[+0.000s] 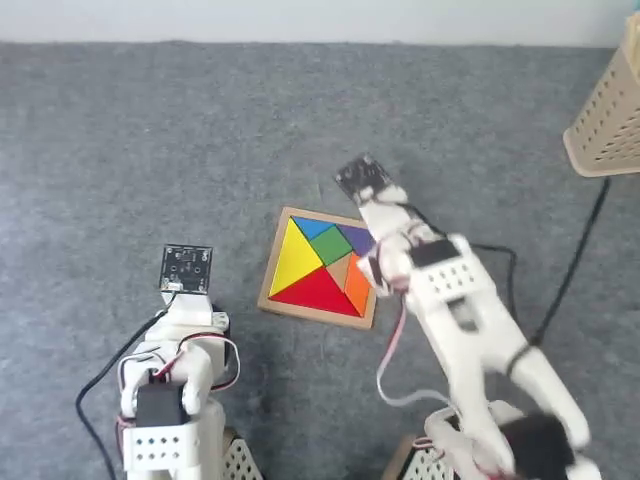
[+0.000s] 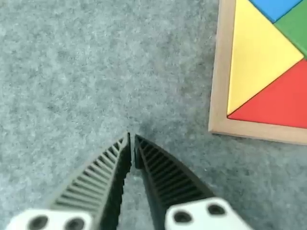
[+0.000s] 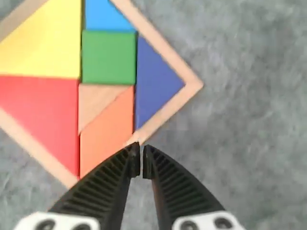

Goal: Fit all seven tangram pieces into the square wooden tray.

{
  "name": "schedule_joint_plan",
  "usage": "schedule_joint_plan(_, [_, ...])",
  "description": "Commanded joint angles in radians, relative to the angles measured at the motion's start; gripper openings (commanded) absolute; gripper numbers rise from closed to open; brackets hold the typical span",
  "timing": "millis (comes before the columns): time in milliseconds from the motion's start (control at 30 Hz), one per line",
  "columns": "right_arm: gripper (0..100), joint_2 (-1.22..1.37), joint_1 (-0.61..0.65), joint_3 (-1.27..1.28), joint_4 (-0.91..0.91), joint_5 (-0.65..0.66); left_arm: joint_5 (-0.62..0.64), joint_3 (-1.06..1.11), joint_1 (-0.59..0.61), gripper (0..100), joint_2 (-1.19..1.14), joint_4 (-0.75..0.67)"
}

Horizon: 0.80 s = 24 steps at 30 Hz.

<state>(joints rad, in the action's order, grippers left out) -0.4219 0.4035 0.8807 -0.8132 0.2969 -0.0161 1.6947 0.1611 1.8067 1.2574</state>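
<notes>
The square wooden tray (image 1: pixel 315 314) lies mid-table on grey carpet. In it sit a yellow triangle (image 3: pixel 45 45), a red triangle (image 3: pixel 38 112), a blue piece (image 3: pixel 103 14), a green square (image 3: pixel 108 56), a purple piece (image 3: pixel 153 84), an orange piece (image 3: pixel 108 134) and a wood-coloured triangle (image 3: pixel 96 98). My right gripper (image 3: pixel 140 152) is shut, its tips just above the tray's rim (image 3: pixel 192 88) beside the orange piece. The right arm (image 1: pixel 445 285) leans over the tray's right side. My left gripper (image 2: pixel 132 140) is shut over bare carpet, left of the tray's edge (image 2: pixel 218 72).
A beige slotted basket (image 1: pixel 610 110) stands at the far right back. A black cable (image 1: pixel 572 265) runs across the carpet on the right. The left arm's base (image 1: pixel 170 400) is at the front left. Open carpet lies behind and left of the tray.
</notes>
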Motion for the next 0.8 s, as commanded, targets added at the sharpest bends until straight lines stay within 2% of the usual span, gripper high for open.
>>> schedule_joint_plan(0, [0.9, -0.174, -0.012, 0.094, 0.025, -0.009, -0.003, -0.01, -0.005, 2, 0.018, 0.006])
schedule_joint_plan(500, [0.9, -0.763, -0.005, 0.539, 0.025, -0.008, -0.003, -0.01, -0.005, 2, 0.018, 0.006])
schedule_joint_plan(700, [0.9, -1.122, -0.07, 0.795, 0.024, -0.008, -0.003, -0.01, -0.005, 2, 0.018, 0.006])
schedule_joint_plan(767, [0.8, -1.244, -0.105, 0.81, -0.039, -0.008, -0.003, -0.01, -0.005, 2, 0.018, 0.006])
